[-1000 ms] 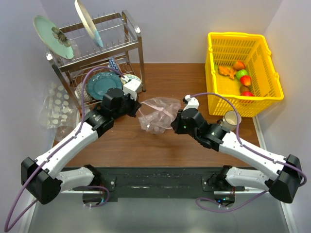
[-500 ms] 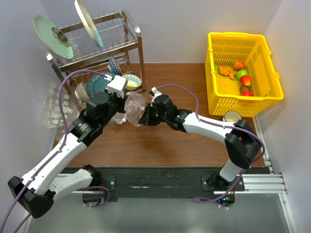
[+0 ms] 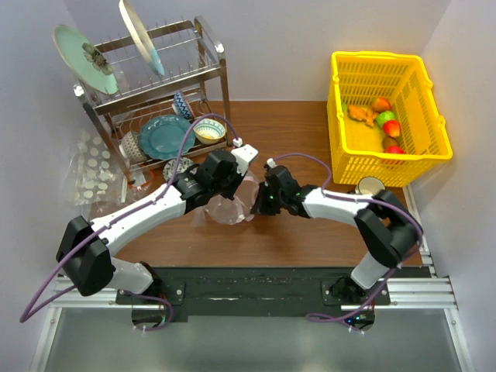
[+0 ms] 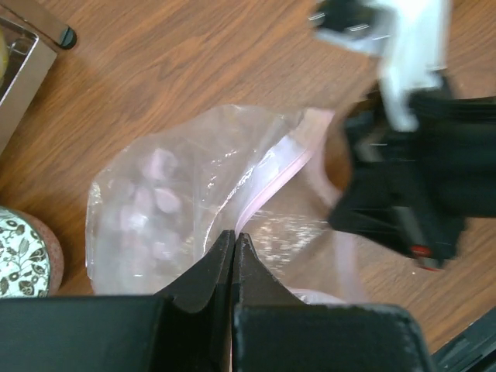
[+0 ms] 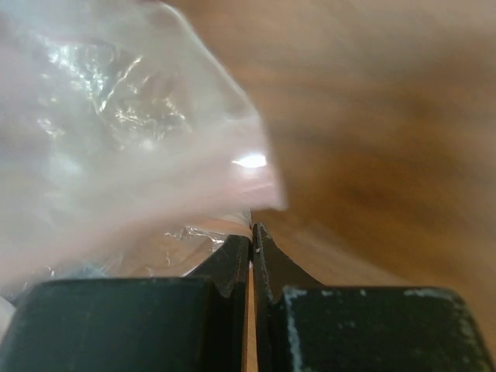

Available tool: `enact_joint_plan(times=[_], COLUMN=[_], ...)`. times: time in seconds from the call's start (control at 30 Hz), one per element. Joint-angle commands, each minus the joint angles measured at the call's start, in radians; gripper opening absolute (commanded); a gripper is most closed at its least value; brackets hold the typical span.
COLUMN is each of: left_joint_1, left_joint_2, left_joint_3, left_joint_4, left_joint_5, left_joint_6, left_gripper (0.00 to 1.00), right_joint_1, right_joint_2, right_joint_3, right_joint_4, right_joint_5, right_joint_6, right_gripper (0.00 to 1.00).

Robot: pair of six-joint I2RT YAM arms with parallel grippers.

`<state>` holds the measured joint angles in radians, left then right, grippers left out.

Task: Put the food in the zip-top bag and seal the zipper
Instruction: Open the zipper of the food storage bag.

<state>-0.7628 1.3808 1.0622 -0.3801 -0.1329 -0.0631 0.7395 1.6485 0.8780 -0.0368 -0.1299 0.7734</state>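
Top external view: the zip-top bag [image 3: 231,208] lies in the middle of the bench [image 3: 310,232], between both arms. The left fingers [image 4: 234,242] are pressed together on its edge, and the right fingers [image 5: 252,232] pinch it too. I think they should pull the mouth open slowly and not let go. The food [image 3: 386,122] sits well apart in the yellow basket [image 3: 341,77]. The bag is clear, crinkly and a bit pink, with a pink zipper [image 4: 267,180].

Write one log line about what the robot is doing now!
left gripper: shut on zip-top bag | right gripper: shut on same bag | food: in yellow basket
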Motion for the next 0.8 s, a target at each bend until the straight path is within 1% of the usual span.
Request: enact_joint_plan(times=[0.0, 0.1, 0.17, 0.3, 0.37, 0.47, 0.57, 0.63, 0.77], left_joint_1=[0.005, 0.003, 0.003, 0.003, 0.003, -0.001, 0.000, 0.000, 0.000], left_joint_2=[-0.011, 0.001, 0.017, 0.096, 0.139, 0.178, 0.178, 0.164, 0.086], left_joint_3=[0.022, 0.013, 0.009, 0.010, 0.013, 0.018, 0.022, 0.022, 0.009], left_joint_4=[0.043, 0.066, 0.084, 0.101, 0.109, 0.121, 0.124, 0.122, 0.132], left_joint_5=[0.050, 0.140, 0.240, 0.380, 0.456, 0.522, 0.526, 0.509, 0.438], left_joint_6=[-0.033, -0.050, -0.061, -0.093, -0.104, -0.125, -0.133, -0.129, -0.119], left_gripper=[0.00, 0.00, 0.00, 0.00, 0.00, 0.00, 0.00, 0.00, 0.00], right_joint_1=[0.006, 0.006, 0.008, 0.008, 0.008, 0.008, 0.006, 0.006, 0.008], right_joint_2=[-0.182, -0.220, -0.219, -0.222, -0.236, -0.253, -0.265, -0.279, -0.318], right_joint_3=[-0.042, -0.060, -0.071, -0.102, -0.106, -0.103, -0.091, -0.082, -0.065], right_joint_4=[-0.147, -0.231, -0.258, -0.305, -0.325, -0.368, -0.403, -0.417, -0.448], right_joint_5=[0.128, 0.211, 0.249, 0.317, 0.378, 0.455, 0.496, 0.509, 0.541], right_joint_6=[-0.069, -0.108, -0.125, -0.141, -0.151, -0.163, -0.171, -0.180, -0.190], right_gripper=[0.00, 0.00, 0.00, 0.00, 0.00, 0.00, 0.01, 0.04, 0.09])
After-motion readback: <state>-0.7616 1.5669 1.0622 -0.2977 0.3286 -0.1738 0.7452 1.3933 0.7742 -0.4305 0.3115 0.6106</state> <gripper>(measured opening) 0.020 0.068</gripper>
